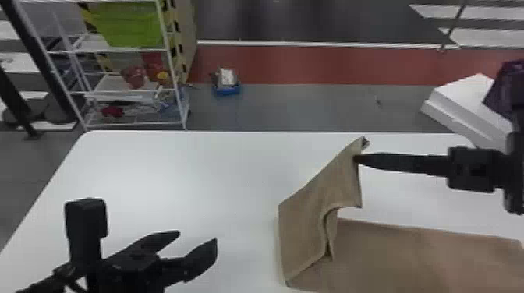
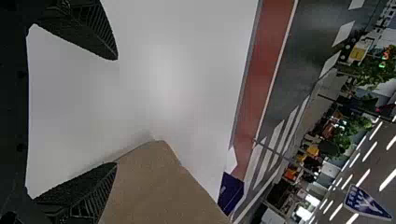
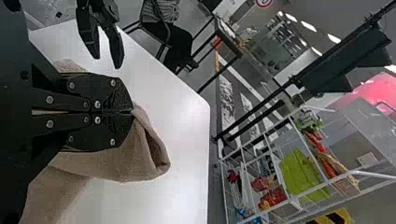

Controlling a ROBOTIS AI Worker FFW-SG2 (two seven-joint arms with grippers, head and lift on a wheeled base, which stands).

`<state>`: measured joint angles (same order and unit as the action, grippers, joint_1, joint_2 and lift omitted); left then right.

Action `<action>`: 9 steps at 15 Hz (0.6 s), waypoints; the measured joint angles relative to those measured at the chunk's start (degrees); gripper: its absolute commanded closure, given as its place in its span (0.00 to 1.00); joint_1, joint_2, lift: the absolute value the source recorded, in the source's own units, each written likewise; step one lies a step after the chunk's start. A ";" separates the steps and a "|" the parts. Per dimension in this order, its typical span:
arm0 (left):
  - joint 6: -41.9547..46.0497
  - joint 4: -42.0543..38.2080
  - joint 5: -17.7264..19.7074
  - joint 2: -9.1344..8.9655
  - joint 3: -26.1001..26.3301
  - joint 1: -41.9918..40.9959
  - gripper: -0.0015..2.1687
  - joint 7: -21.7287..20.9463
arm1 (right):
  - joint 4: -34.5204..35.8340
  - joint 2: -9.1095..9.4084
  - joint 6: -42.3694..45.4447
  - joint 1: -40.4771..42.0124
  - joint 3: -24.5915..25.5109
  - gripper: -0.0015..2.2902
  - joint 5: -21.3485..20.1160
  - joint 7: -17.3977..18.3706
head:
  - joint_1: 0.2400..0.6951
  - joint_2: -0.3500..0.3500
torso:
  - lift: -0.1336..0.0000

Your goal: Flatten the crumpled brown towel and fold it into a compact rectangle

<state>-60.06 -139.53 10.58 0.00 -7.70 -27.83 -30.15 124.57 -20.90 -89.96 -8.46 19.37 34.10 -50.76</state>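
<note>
In the head view my right gripper (image 1: 356, 158) is shut on the upper corner of the brown towel (image 1: 312, 202), whose left part hangs raised above the table while the rest lies spread at the lower right. The right wrist view shows that gripper (image 3: 132, 112) pinching the towel (image 3: 135, 156), a loose fold beside the fingertips. My left gripper (image 1: 198, 235) stands open over the table, left of the towel and apart from it. Seen from the left wrist, the open gripper (image 2: 116, 112) has the towel (image 2: 154, 186) beyond its lower finger.
The white table (image 1: 163, 171) carries the towel. Behind it on the left stands a wire shelf (image 1: 128, 91) with a green bin (image 1: 126, 23). A white box (image 1: 468, 105) is beyond the table's right back corner, and a small blue-based item (image 1: 227, 82) rests on the floor.
</note>
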 measured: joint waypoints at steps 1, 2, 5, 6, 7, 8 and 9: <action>0.00 0.17 0.09 0.00 -0.07 0.43 0.04 0.00 | 0.45 -1.32 0.00 1.32 2.53 0.52 1.18 -0.34 | 1.00 0.39 | 0.07; 0.04 0.33 0.13 0.00 -0.11 0.72 0.04 0.00 | 0.67 -2.77 0.00 2.74 5.01 0.52 2.40 -0.74 | 1.00 0.36 | 0.07; 0.09 0.70 0.15 0.00 -0.15 0.93 0.04 0.00 | 0.75 -5.74 0.00 7.51 11.17 0.51 4.13 -2.86 | 1.00 0.26 | 0.07; 0.11 0.82 0.15 0.00 -0.17 0.96 0.04 0.00 | 0.76 -6.35 0.00 8.97 12.82 0.51 4.40 -3.52 | 1.00 0.24 | 0.07; 0.13 0.89 0.15 0.00 -0.20 0.99 0.04 0.00 | 0.76 -6.91 0.00 10.37 14.32 0.51 4.60 -4.18 | 1.00 0.22 | 0.07; 0.15 0.95 0.15 0.00 -0.20 1.04 0.04 0.00 | 0.76 -7.54 0.00 12.07 15.63 0.51 4.69 -4.81 | 1.00 0.18 | 0.07; 0.15 1.05 0.14 0.00 -0.17 1.11 0.04 0.00 | 0.76 -8.06 0.00 13.87 16.99 0.51 4.69 -5.30 | 1.00 0.17 | 0.07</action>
<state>-59.91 -138.48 10.72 0.00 -7.87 -26.72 -30.15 125.34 -28.96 -89.96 5.40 36.36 38.79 -56.06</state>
